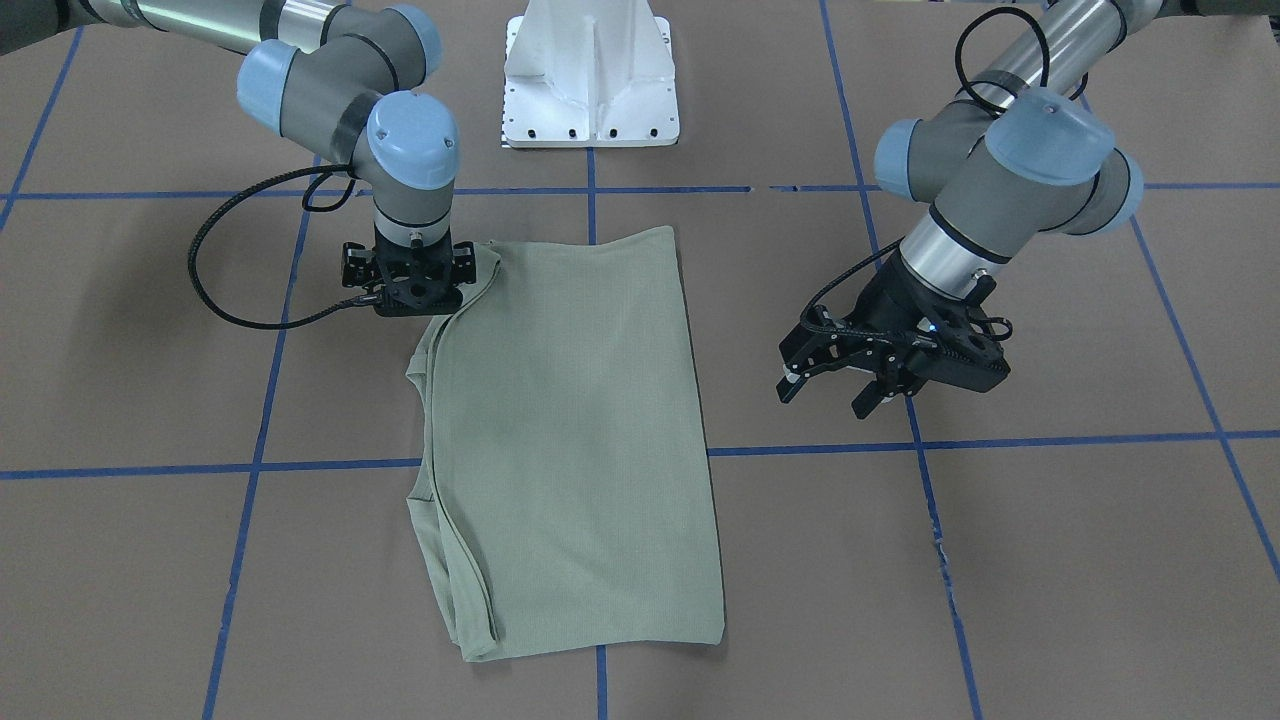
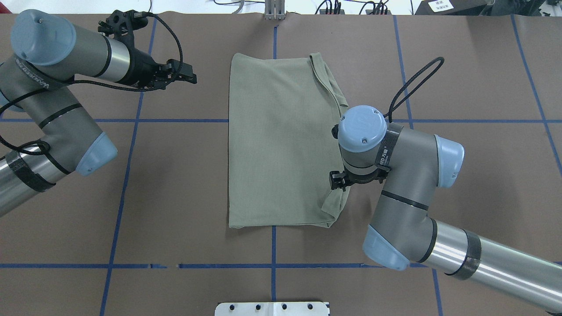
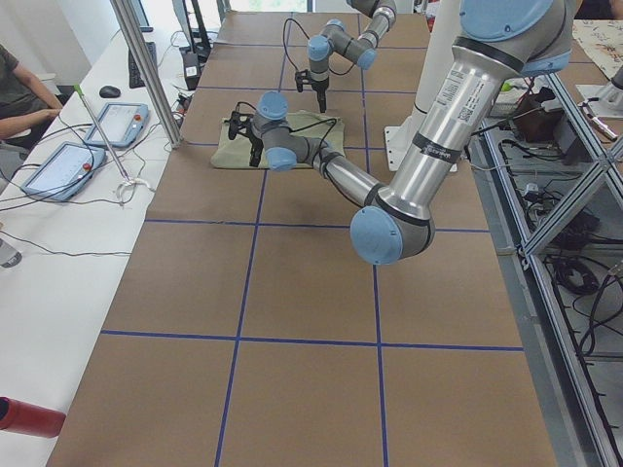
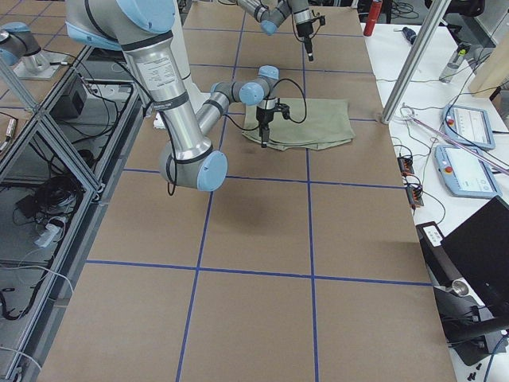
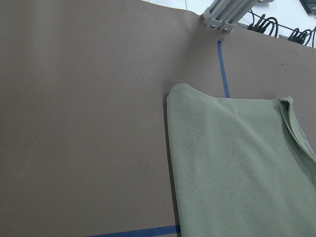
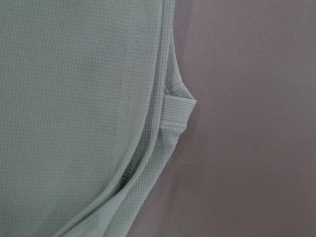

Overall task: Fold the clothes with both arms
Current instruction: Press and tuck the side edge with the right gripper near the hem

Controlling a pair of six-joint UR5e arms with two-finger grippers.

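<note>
Where it lies folded, sage waffle-knit shirt (image 1: 570, 430), flat, rectangular, layered

A plain pale sage-green knit shirt (image 1: 570, 430), finely waffle-textured, lies on a flat brown table surface (image 1: 1050, 560) gridded with thin blue tape lines (image 1: 1060, 440). Facing the robot, a white metal pedestal base (image 1: 590, 80) is at 12 o'clock. The tubular left arm (image 1: 1010, 170) at 2 o'clock and right arm (image 1: 340, 90) at 10 o'clock are silver and grey with light blue joint caps, black cables, and a black left gripper (image 1: 825, 397) and right gripper (image 1: 412, 290).
</note>
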